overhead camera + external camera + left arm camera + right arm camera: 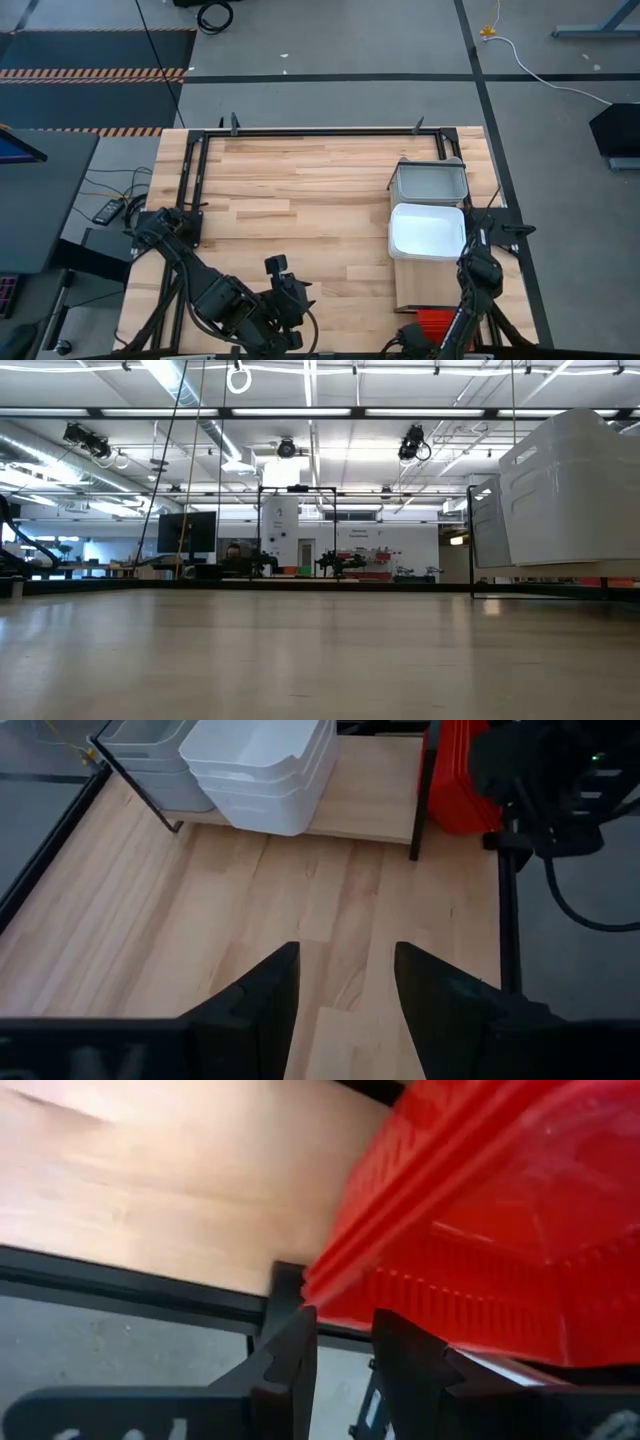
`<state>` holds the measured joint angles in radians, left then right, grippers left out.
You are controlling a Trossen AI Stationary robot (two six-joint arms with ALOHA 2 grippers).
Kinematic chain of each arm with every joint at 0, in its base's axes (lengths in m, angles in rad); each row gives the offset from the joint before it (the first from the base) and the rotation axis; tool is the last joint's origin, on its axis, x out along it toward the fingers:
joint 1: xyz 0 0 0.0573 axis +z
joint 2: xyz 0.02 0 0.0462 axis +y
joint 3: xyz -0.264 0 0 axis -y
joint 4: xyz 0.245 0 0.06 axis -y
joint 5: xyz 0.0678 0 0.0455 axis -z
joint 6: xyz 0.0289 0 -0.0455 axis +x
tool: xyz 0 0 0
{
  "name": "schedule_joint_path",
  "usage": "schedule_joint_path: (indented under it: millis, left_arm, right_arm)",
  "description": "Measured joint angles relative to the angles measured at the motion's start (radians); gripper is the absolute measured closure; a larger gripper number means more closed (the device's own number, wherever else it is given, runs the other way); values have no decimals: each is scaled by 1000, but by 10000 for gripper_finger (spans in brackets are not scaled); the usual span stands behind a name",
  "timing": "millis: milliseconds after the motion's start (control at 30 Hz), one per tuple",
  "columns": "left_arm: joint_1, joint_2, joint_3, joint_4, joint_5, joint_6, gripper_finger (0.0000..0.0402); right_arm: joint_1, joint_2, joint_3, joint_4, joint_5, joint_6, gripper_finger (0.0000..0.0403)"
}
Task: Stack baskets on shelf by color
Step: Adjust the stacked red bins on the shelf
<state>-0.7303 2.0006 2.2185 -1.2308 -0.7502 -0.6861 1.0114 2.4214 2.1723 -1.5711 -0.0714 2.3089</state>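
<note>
The shelf [410,285] is a pale panel along the table's right side. A grey basket stack [430,180] stands on its far end, with a white stack [427,232] just nearer; both also show in the left wrist view, grey basket [150,755] and white basket [265,770]. A red basket [435,322] is at the shelf's near end under my right arm [475,275]. My right gripper [345,1345] is part open at the red basket. My left gripper [345,990] hangs open over bare tabletop near the front edge. My right gripper has its two parted fingers just short of the red basket's rim [330,1285], at one edge of the basket, coming from above and pointing steeply down. The basket is not yet held. Whether its bottom rests on the shelf, I cannot tell.
A black metal frame [320,130] runs along the table's edges, with a post [420,810] beside the shelf's near end. Bare wood lies across the table's middle and left [290,200].
</note>
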Motion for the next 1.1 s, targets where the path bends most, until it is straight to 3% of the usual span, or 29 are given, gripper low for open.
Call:
schedule_joint_path:
  millis: [300, 1100]
  left_arm:
    - [0, 0, 0, 0, 21, 28, 230]
    - [0, 0, 0, 0, 74, 46, 230]
  right_arm:
    - [-27, -3, 19, -1, 45, 1, 298]
    - [-68, -2, -150, 1, 53, 0, 298]
